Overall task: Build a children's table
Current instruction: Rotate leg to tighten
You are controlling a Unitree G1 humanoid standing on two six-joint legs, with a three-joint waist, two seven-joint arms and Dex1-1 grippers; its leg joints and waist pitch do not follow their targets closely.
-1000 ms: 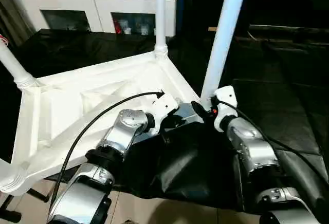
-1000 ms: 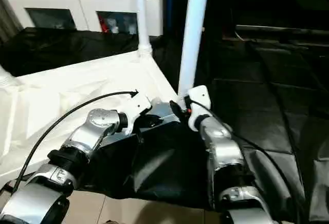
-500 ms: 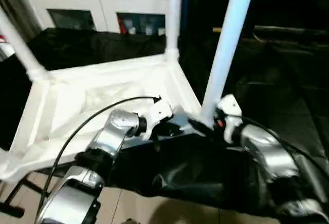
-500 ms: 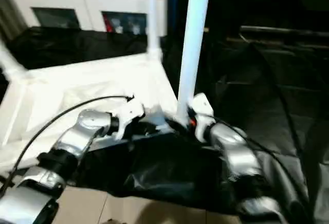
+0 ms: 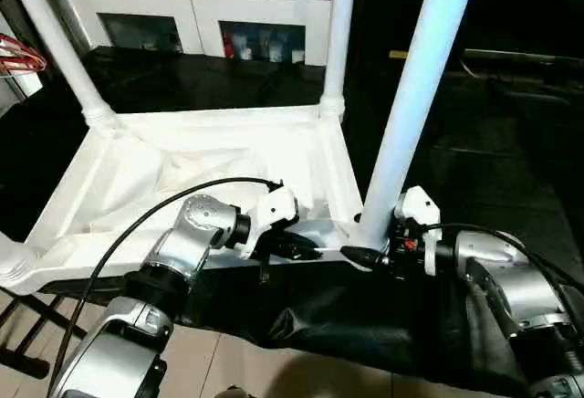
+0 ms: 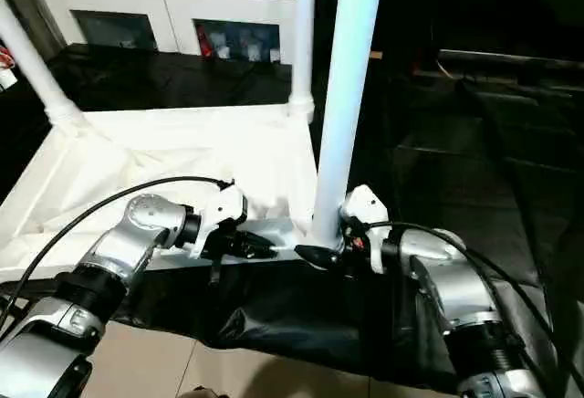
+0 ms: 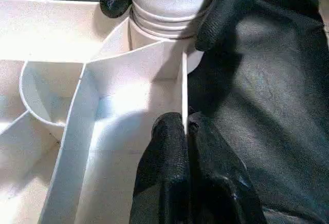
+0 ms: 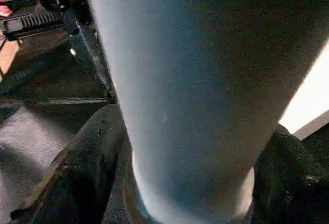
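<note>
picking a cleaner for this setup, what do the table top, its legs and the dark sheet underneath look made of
Table top: looks like moulded white plastic, semi-gloss, with thin ribs and a round socket on its upturned underside. Near leg: seemingly the same smooth white plastic, tapered, with a soft sheen and ringed base. Dark sheet: probably thin black plastic film or coated fabric, since it creases and glints.

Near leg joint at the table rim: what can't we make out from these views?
- Near leg: top cut off by the head views' upper edge.
- Its socket: hidden by the right gripper; seating depth unreadable.
- Nearest-left leg: cut by the picture's left edge.
- Tabletop rim: partly behind the left gripper.
</note>
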